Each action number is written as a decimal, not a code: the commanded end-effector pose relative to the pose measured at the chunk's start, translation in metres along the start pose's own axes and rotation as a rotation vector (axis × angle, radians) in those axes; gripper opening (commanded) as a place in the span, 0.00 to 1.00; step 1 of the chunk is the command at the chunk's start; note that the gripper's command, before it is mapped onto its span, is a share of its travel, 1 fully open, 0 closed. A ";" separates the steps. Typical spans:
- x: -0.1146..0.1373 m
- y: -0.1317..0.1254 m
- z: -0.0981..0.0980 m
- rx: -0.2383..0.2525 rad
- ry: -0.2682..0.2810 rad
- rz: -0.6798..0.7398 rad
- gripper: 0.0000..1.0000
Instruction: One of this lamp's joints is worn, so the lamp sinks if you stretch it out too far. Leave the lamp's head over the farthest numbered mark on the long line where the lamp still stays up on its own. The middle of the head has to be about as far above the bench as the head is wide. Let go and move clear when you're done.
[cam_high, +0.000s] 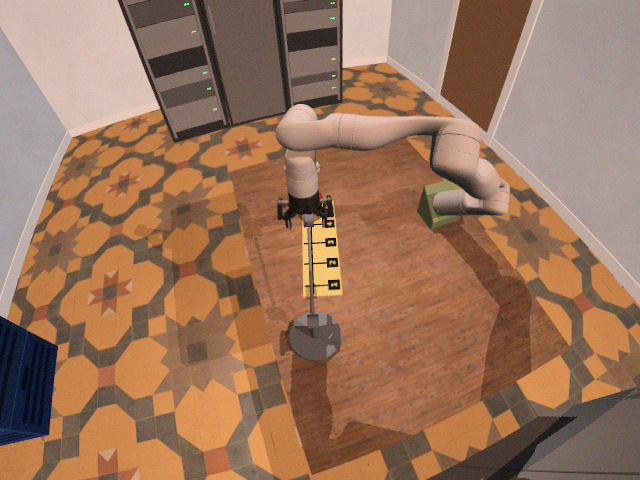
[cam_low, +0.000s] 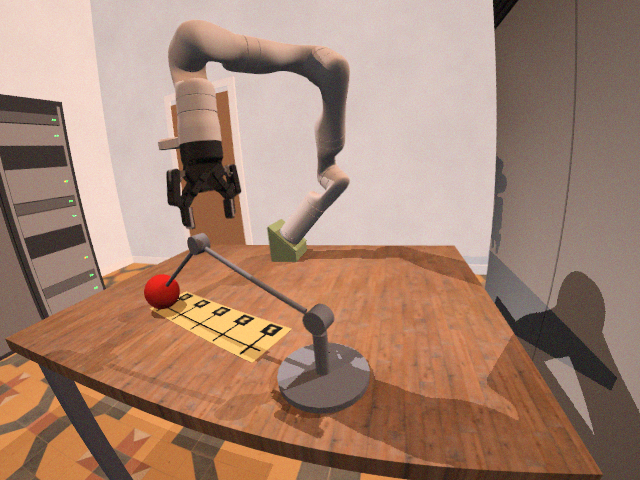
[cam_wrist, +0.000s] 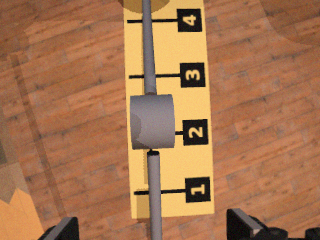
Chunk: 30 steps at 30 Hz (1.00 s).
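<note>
The lamp's red round head (cam_low: 161, 291) hangs low over the far end of the yellow strip (cam_high: 323, 273) (cam_low: 266, 342) (cam_wrist: 170, 55), near the mark 5 label; the exact mark beneath it cannot be told. My gripper hides most of it in the top view. The lamp's grey elbow joint (cam_high: 308, 220) (cam_low: 198, 243) (cam_wrist: 152, 121) is raised above the strip. A long rod runs from it down to the shoulder joint (cam_low: 317, 319) over the round base (cam_high: 325, 346) (cam_low: 341, 384). My gripper (cam_high: 308, 224) (cam_low: 209, 220) (cam_wrist: 152, 227) is open and empty, pointing down just above the elbow, touching nothing visible.
The wooden bench top (cam_high: 413, 289) (cam_low: 413, 310) carries the lamp and strip. My arm's base stands on a green wedge block (cam_high: 431, 211) (cam_low: 281, 250) at the bench's far side. The lamp stands near one long bench edge. Server racks (cam_high: 186, 62) (cam_low: 41, 191) stand beyond the bench.
</note>
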<state>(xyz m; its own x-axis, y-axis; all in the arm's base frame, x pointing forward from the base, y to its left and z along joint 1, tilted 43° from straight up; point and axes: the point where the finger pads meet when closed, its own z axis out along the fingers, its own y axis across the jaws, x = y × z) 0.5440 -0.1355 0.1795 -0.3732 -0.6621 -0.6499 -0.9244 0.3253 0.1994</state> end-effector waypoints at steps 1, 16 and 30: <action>-0.001 0.001 0.007 -0.004 0.000 0.000 1.00; -0.001 0.001 0.040 -0.001 0.000 0.000 1.00; -0.001 0.001 0.071 0.001 0.000 -0.001 1.00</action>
<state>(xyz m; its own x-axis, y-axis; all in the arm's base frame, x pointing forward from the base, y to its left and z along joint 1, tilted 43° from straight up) 0.5499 -0.0881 0.1292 -0.3721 -0.6623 -0.6503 -0.9245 0.3268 0.1962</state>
